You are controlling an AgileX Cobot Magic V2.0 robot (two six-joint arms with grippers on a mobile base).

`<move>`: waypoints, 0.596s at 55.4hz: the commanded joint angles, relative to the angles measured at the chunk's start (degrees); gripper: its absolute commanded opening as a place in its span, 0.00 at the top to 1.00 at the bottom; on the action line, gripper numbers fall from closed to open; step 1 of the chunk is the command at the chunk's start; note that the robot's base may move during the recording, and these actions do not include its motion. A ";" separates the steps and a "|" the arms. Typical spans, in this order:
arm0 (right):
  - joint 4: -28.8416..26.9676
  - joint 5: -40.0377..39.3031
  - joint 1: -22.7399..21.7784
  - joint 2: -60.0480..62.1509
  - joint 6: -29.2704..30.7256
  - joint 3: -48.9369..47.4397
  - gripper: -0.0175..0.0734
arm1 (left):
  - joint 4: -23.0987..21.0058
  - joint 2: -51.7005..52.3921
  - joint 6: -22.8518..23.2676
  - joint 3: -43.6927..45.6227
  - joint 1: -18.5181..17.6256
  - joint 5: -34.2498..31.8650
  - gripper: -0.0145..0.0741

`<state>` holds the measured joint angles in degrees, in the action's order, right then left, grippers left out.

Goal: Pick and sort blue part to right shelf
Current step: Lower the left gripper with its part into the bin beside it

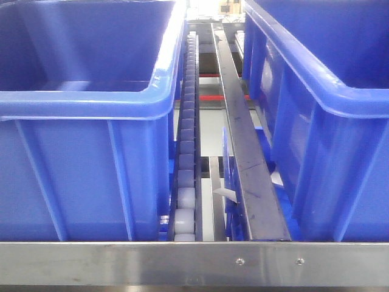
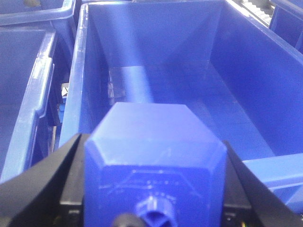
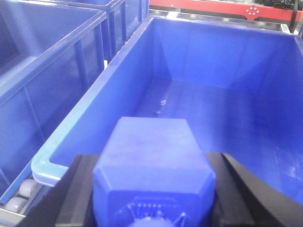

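Observation:
In the left wrist view a blue part (image 2: 152,124), a hexagon-ended block, sits between the black fingers (image 2: 71,165) of my left gripper (image 2: 151,142), which is shut on it above a large blue bin (image 2: 236,109). My right gripper (image 3: 152,160) is likewise shut on a second blue part (image 3: 152,142), held over the near end of another blue bin (image 3: 222,99). The front view shows the right shelf with its steel front rail (image 1: 194,263), a track of white rollers (image 1: 186,182) and two blue bins (image 1: 85,128) (image 1: 331,115). Neither gripper appears there.
A dark steel divider bar (image 1: 246,152) runs back between the two bins. More blue bins stand to the left in the left wrist view (image 2: 28,85) and the right wrist view (image 3: 42,71). A red beam (image 3: 213,7) crosses behind the shelf.

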<state>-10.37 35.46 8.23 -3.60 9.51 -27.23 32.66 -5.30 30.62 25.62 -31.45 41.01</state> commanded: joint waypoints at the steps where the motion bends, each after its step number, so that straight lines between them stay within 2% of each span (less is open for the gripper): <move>1: -0.26 -5.34 -0.29 -0.91 0.07 -1.72 0.62 | 1.61 -0.99 0.47 1.48 -0.43 -4.50 0.46; 21: -0.26 -5.34 -0.29 -0.91 0.07 -1.72 0.62 | 1.72 -0.99 0.47 1.48 -0.43 -6.53 0.46; 33: -0.26 -5.34 -0.29 -0.91 0.07 -1.72 0.62 | -1.47 -7.39 0.47 6.36 -0.43 -9.81 0.46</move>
<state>-10.37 35.46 8.23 -3.60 9.51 -27.23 31.29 -8.48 30.62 28.01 -31.45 37.12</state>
